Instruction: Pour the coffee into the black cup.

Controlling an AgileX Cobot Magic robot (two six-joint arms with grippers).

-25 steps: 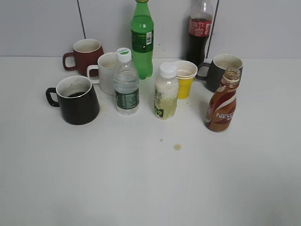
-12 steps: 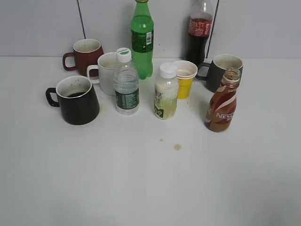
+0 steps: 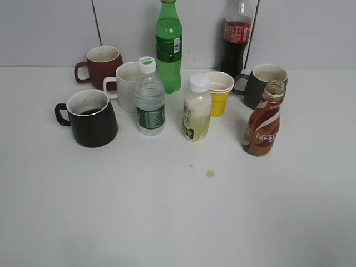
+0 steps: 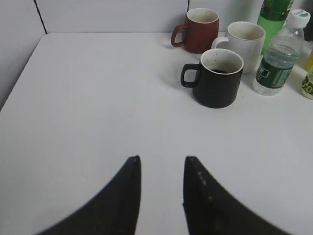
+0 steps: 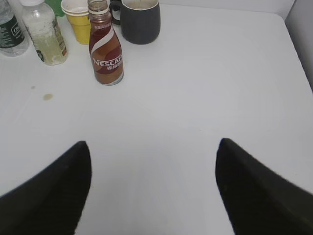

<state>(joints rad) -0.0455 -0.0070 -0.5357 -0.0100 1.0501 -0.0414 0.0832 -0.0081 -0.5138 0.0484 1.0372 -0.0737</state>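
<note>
white table [image 3: 167, 222] w/ small brown drips [image 3: 210, 173], grey wall [image 3: 50, 28] behind; my left claw [image 4: 161, 169] narrowly parted, right claw [image 5: 154, 161] spread wide, both holding nothing.

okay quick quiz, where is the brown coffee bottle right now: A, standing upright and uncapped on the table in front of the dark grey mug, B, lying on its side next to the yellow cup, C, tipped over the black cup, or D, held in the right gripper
A: the coffee bottle stands upright on the table with its mouth open, just in front of the dark grey mug, while the right gripper is open and holds nothing.
</note>
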